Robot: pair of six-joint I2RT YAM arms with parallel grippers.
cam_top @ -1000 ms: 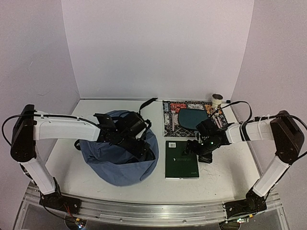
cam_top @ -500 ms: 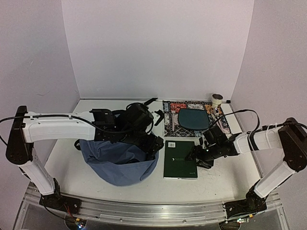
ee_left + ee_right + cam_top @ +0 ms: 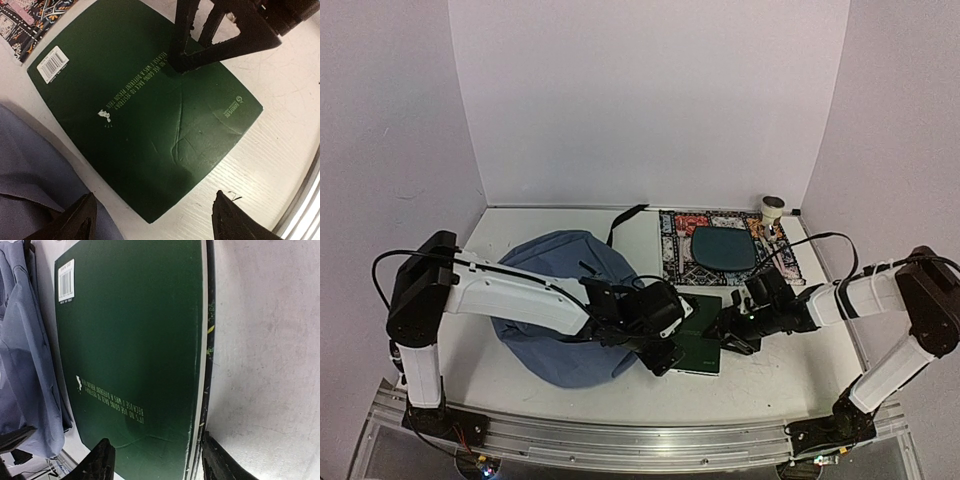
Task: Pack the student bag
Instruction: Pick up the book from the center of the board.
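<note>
My left claw (image 3: 155, 219) hangs wide open above the near left corner of the green book (image 3: 145, 125), holding nothing. My right claw (image 3: 158, 460) is parted too, one finger (image 3: 102, 460) over the cover and the other just past the book's right edge. The blue bag (image 3: 552, 290) slumps on the left half of the desk (image 3: 790, 355), its cloth just beside the book. A teal pouch (image 3: 723, 247) lies toward the far right corner.

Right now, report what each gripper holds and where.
Left gripper is open over the green book, holding nothing. Right gripper straddles the book's right edge; whether it grips it cannot be told.
</note>
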